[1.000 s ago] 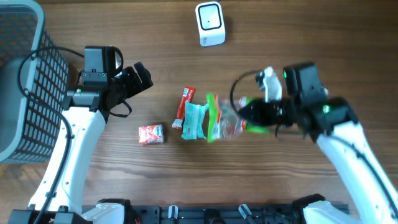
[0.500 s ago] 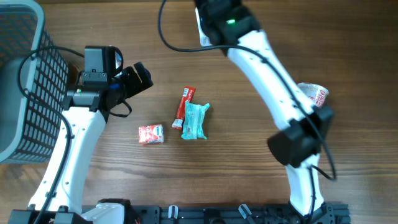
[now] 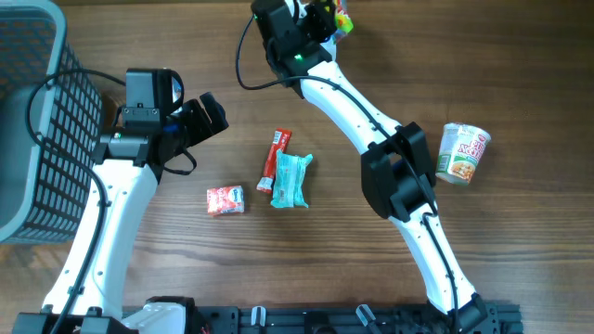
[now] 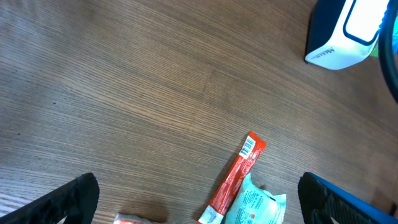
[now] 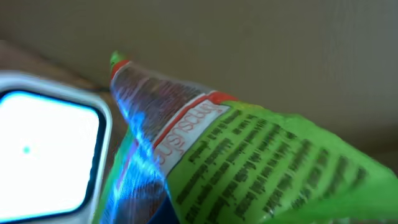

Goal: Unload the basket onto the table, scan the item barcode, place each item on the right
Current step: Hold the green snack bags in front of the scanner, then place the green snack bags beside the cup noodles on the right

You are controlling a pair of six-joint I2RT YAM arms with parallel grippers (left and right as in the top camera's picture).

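The green snack packet [image 5: 261, 168] is pinched in the right hand [image 3: 321, 17], whose fingers are pressed together on it, and it is held up at the far edge of the table [image 3: 520, 74], just beside the lit face of the white scanner [image 5: 43, 146]. The likeliest failure is a missed read. The film is shiny and creased, and no barcode can be made out on the side in view, so the code may be turned away from the window or lost in glare. The thin film could also slip from so small a pinch, or the arm could nudge the scanner. There is one green packet and one scanner. Further out lie one red stick packet [image 3: 279, 151], one teal pouch [image 3: 292, 181], one small red packet [image 3: 225, 199], one noodle cup [image 3: 461, 153] and one basket [image 3: 37, 121]. The left hand [image 3: 212, 113] is spread and holds nothing.
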